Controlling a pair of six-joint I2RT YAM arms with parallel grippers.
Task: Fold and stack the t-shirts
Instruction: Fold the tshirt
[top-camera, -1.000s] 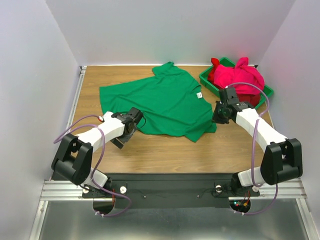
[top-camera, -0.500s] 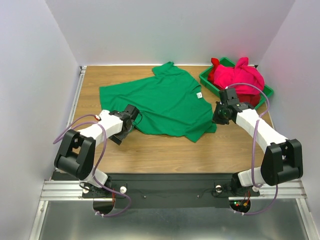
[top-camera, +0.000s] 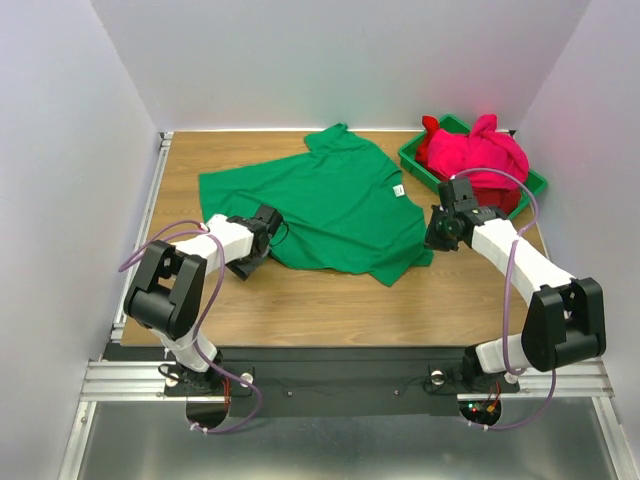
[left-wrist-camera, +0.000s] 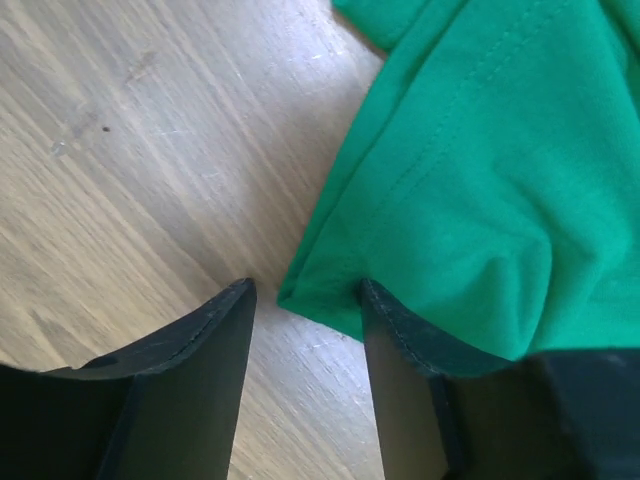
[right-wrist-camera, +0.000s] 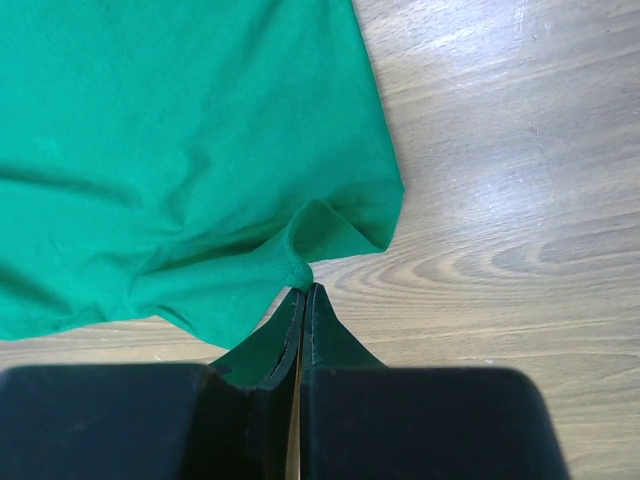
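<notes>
green cotton t-shirt lies mid-frame. right gripper clamps its edge; left gripper, jaws parted astride the hem, should seat deeper first.

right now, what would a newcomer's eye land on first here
The green cotton t-shirt spread across the middle of the wooden table, with the right gripper pinching its right edge and the left gripper open around a hem corner. Then the bright pink shirt heaped in the green plastic bin at the far right corner.
</notes>
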